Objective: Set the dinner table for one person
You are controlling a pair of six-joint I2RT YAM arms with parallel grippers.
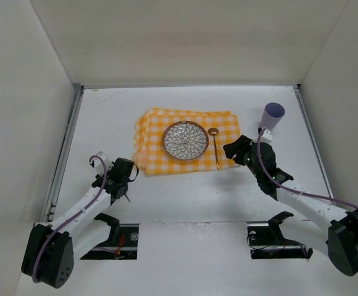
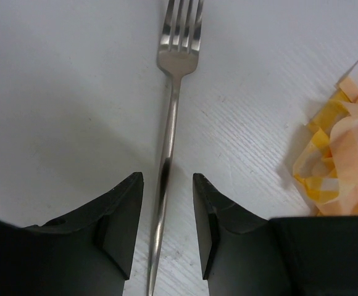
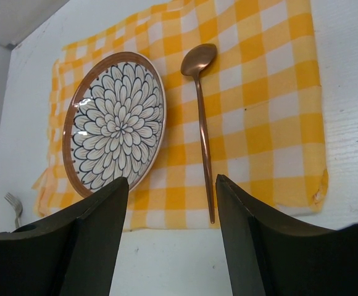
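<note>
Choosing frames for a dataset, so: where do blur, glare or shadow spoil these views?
Left wrist: silver metal fork crisp, glare along its handle; yellow-and-white checked cloth soft and washed out. Right wrist: flower-patterned round plate and copper spoon sharp, black end effector fingers dark. Top external: even light, faint shadows on the white tabletop.

Lab booth, bare white walls (image 1: 185,37), arms (image 1: 83,209) bolted at dinner table (image 1: 185,197)

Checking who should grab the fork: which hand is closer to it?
Left. The left hand straddles the fork handle; the right hand is across the checked cloth, beside the spoon.
</note>
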